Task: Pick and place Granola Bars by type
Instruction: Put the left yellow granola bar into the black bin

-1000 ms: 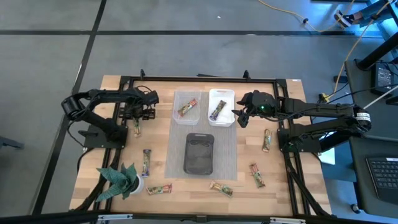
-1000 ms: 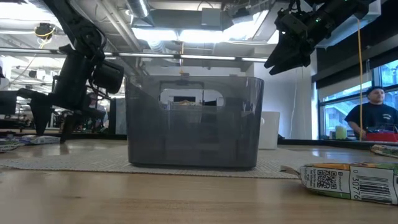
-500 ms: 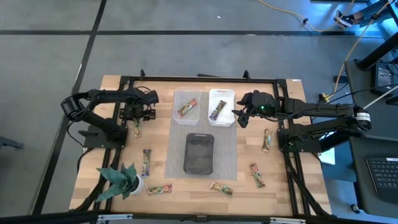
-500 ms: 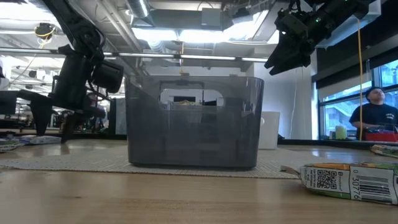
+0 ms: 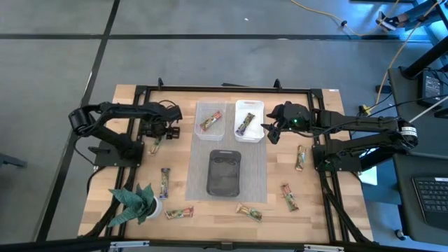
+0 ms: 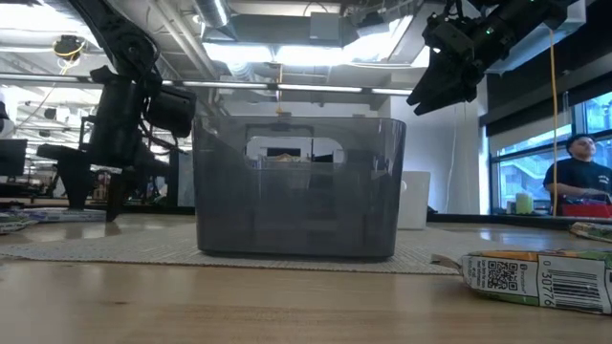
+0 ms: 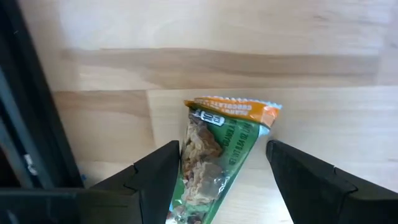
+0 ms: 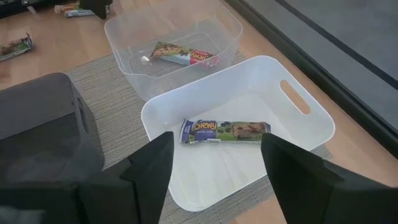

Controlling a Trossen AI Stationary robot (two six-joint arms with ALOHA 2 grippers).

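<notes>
My left gripper [image 5: 158,137] is open and low over the table's left side. In the left wrist view its fingers stand on either side of a green-orange granola bar [image 7: 219,163] that lies flat on the wood [image 5: 155,145]. My right gripper [image 5: 269,134] hangs open above the white tray's [image 5: 260,105] right edge. The white tray holds a blue-purple bar [image 8: 225,131], and the clear tray [image 5: 198,131] holds a red-brown bar [image 8: 183,55]. The dark tray [image 5: 225,173] sits on the mat nearer me. More bars lie loose on the table [image 5: 165,182] [image 5: 179,212] [image 5: 248,211] [image 5: 289,197] [image 5: 300,157].
A green artificial plant [image 5: 136,203] stands at the near left corner. A black frame [image 5: 224,89] runs around the table. The grey mat [image 5: 201,183] lies under the trays. A person [image 6: 579,177] sits in the room beyond the right side.
My left gripper has shifted slightly toward the table's right and sunk lower over the green-orange bar. The right arm has kept still.
</notes>
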